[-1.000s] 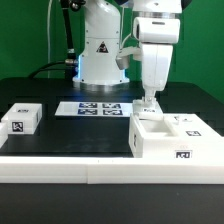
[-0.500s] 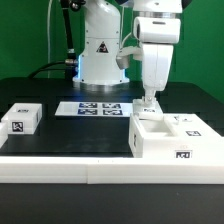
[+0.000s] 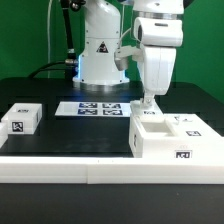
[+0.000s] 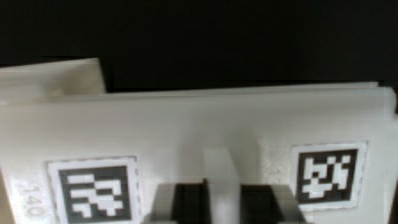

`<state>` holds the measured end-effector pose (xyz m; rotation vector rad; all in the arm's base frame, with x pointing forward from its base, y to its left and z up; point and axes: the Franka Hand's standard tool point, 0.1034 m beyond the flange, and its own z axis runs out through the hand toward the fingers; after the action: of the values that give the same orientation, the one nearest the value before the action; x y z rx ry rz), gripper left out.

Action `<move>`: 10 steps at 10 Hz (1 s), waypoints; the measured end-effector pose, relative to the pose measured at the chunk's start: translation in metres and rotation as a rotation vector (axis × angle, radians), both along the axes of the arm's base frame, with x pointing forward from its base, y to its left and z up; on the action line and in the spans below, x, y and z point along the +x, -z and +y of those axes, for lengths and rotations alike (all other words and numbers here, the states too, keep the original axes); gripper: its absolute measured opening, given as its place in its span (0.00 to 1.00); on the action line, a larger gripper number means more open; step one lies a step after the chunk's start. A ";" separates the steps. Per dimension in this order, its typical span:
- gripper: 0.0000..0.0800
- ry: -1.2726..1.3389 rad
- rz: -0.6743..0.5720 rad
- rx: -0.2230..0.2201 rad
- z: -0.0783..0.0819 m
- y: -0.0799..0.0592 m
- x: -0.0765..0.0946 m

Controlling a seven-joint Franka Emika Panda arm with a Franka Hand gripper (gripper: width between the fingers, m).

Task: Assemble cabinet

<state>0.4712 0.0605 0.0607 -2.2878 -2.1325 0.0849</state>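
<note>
Gripper point(image 3: 150, 104): right of centre in the exterior view, at the cabinet's rear edge. Its fingers point(image 4: 189, 203) are nearly together with a thin white strip between them; I cannot tell whether they grip it.
Cabinet point(image 3: 168, 143): lower right, on the table point(image 3: 75, 135).
Tagged block point(image 3: 22, 119): lower left, well apart from the cabinet.
Marker board point(image 3: 98, 108): centre.

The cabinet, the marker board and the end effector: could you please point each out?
cabinet point(image 3: 157, 146), exterior view, its front face.
marker board point(image 3: 90, 108), exterior view, its middle.
end effector point(image 3: 150, 104), exterior view, between its fingertips.

marker board point(image 3: 100, 108): flat on black table point(image 3: 60, 140) | green backdrop point(image 3: 20, 30): behind
</note>
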 end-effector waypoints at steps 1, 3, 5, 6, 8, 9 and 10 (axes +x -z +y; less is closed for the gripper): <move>0.09 0.001 -0.001 0.000 0.000 0.000 0.000; 0.09 0.001 -0.001 0.000 0.000 0.000 0.000; 0.09 -0.003 -0.002 0.001 0.000 0.000 0.002; 0.09 -0.016 -0.011 0.006 0.002 0.000 0.015; 0.09 -0.013 -0.030 0.012 0.004 -0.001 0.038; 0.09 -0.020 -0.043 0.017 0.004 -0.002 0.051; 0.09 -0.037 -0.049 0.019 0.004 -0.002 0.057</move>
<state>0.5280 0.0643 0.0627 -2.2639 -2.1893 0.0084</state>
